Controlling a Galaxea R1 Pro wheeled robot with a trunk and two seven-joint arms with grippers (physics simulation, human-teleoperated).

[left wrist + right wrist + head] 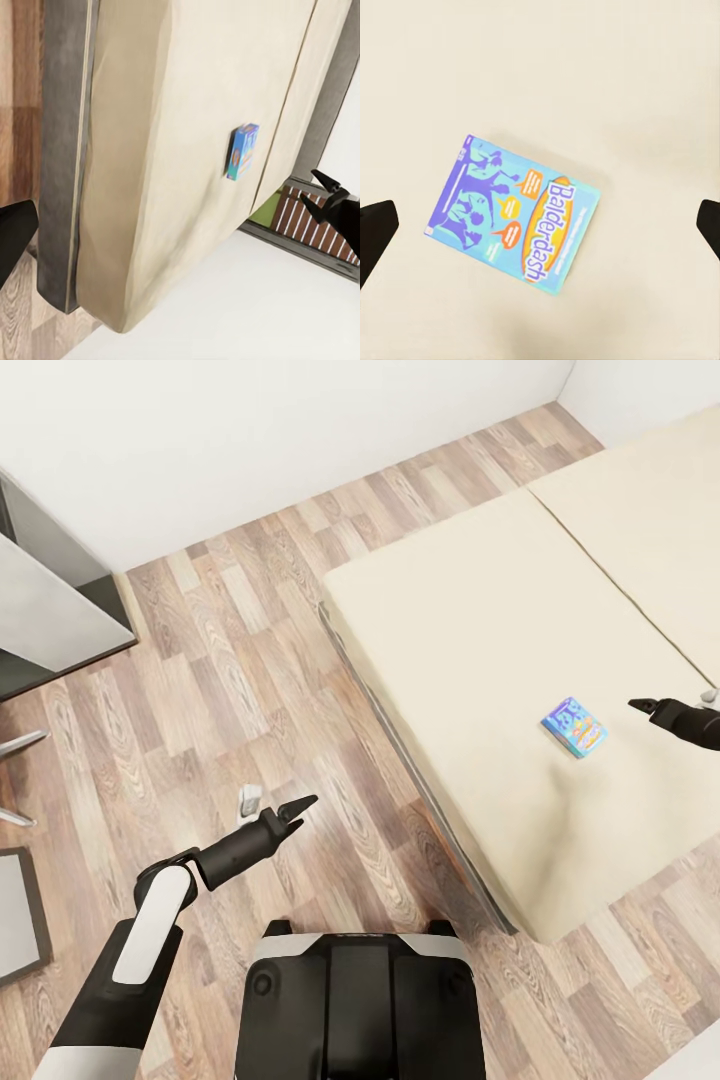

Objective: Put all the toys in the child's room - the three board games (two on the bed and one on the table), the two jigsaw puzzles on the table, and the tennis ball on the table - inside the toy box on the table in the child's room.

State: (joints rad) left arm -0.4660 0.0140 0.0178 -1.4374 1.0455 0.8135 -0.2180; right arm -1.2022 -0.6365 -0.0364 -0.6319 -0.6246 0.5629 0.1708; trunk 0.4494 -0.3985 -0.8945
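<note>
My right gripper [640,705], fingers wide & empty, hung near the Balderdash game [514,213] on the bed [480,610], w/ nothing grabbed yet, left gripper [300,807] also spread empty

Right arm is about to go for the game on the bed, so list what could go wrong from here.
1. The Balderdash box lies flat on the soft bed; the fingers may press it into the mattress rather than get under an edge.
2. The right gripper is above the box, not yet down at it; closing now would probably miss.
</note>
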